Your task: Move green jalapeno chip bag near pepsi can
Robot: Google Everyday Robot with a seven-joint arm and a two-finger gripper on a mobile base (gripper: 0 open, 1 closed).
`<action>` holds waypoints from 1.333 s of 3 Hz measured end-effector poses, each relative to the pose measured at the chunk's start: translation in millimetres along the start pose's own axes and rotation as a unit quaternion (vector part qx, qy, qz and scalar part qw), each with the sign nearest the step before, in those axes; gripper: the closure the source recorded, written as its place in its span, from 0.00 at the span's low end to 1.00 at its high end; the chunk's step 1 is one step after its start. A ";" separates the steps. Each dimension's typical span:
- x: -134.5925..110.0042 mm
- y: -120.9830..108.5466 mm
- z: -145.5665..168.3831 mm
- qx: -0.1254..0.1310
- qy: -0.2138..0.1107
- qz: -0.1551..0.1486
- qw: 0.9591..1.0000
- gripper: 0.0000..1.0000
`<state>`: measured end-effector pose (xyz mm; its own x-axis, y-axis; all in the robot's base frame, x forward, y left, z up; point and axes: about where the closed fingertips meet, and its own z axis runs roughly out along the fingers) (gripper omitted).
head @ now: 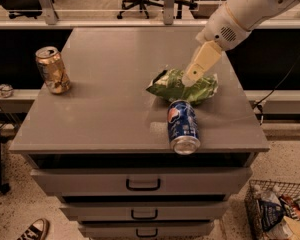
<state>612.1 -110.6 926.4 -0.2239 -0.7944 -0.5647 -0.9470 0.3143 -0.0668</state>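
Observation:
The green jalapeno chip bag (177, 90) lies crumpled on the grey cabinet top (105, 99), right of the middle. The pepsi can (182, 126) lies on its side just in front of the bag, its silver top toward the front edge; the bag's front edge touches or almost touches the can. My gripper (190, 80) comes down from the upper right on the white arm (245, 14) and its cream tip hovers above the bag.
A gold-tan can (52, 70) stands upright at the left side of the top. The cabinet has drawers with dark handles (143, 184) below. A wire basket of snack bags (280, 211) sits on the floor at the right. Office chairs stand behind.

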 end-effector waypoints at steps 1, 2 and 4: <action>15.4 -17.4 -22.8 0.030 -0.022 -0.004 0.999 0.00; 44.5 -46.8 -69.0 0.080 -0.048 -0.003 0.996 0.00; 56.5 -73.5 -132.6 0.148 -0.063 -0.017 0.987 0.00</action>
